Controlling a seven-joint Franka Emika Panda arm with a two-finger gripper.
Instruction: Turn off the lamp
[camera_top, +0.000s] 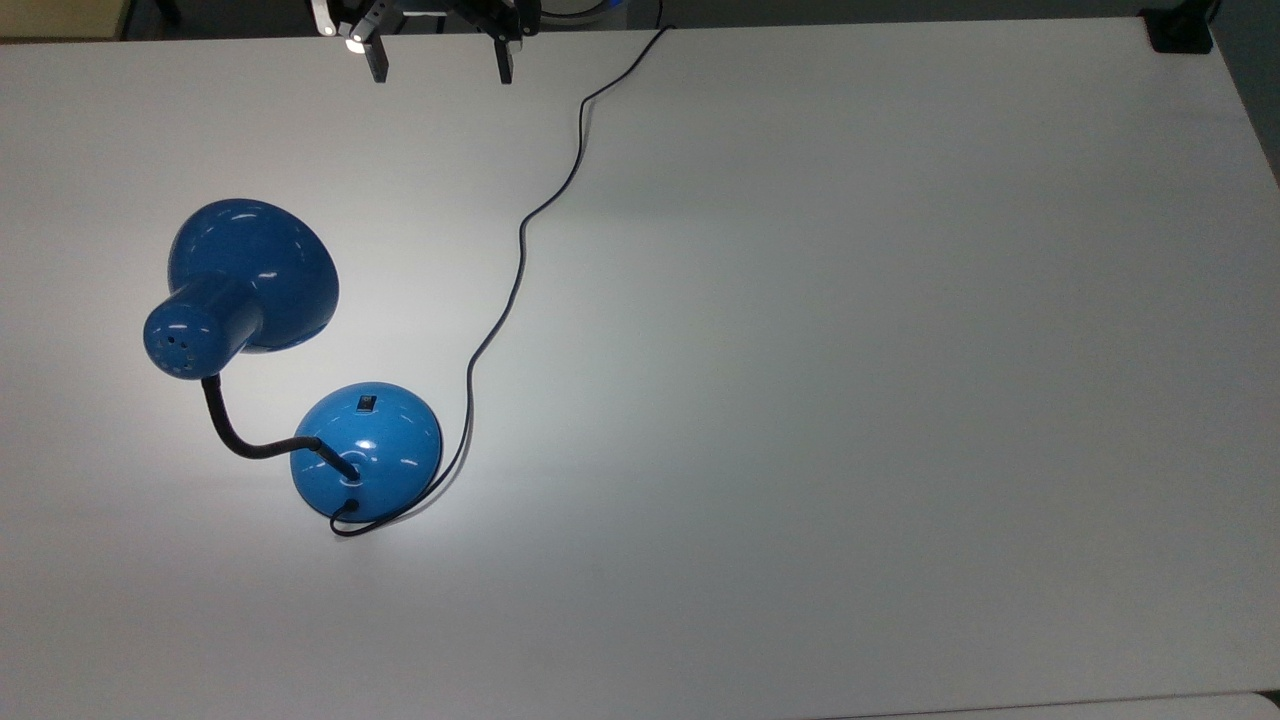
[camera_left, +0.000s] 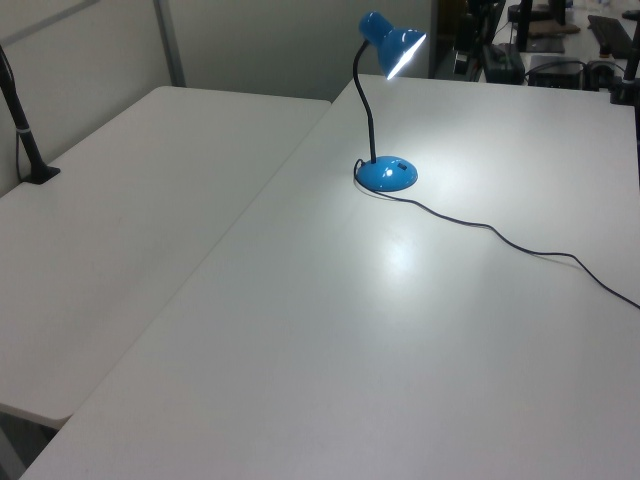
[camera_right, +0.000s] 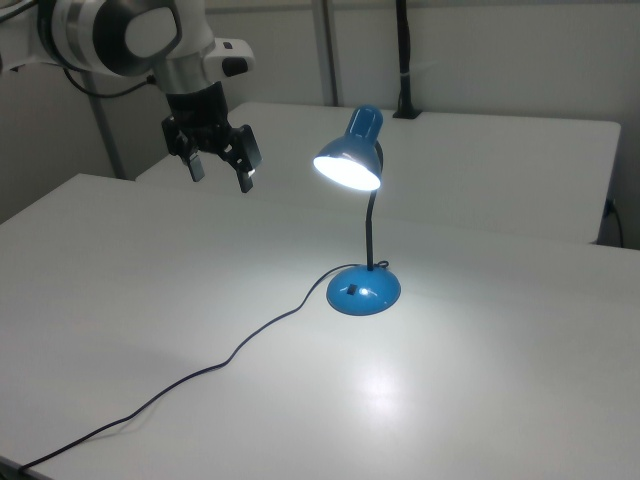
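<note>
With the lamp (camera_right: 363, 215) lit, the empty, spread pincer (camera_right: 220, 167) should close up, then press the switch (camera_right: 352, 291) on the lamp's base squarely downward.

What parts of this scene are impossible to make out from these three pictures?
- Switch on the lamp base: too small in every view to read its position.
- Cord: its far end is cut off by the top view's upper edge and the right view's lower edge; no plug visible.
- Bulb: lost in the shade's glare, right view.
- Gripper: its arm is cropped by the top view's upper edge.
</note>
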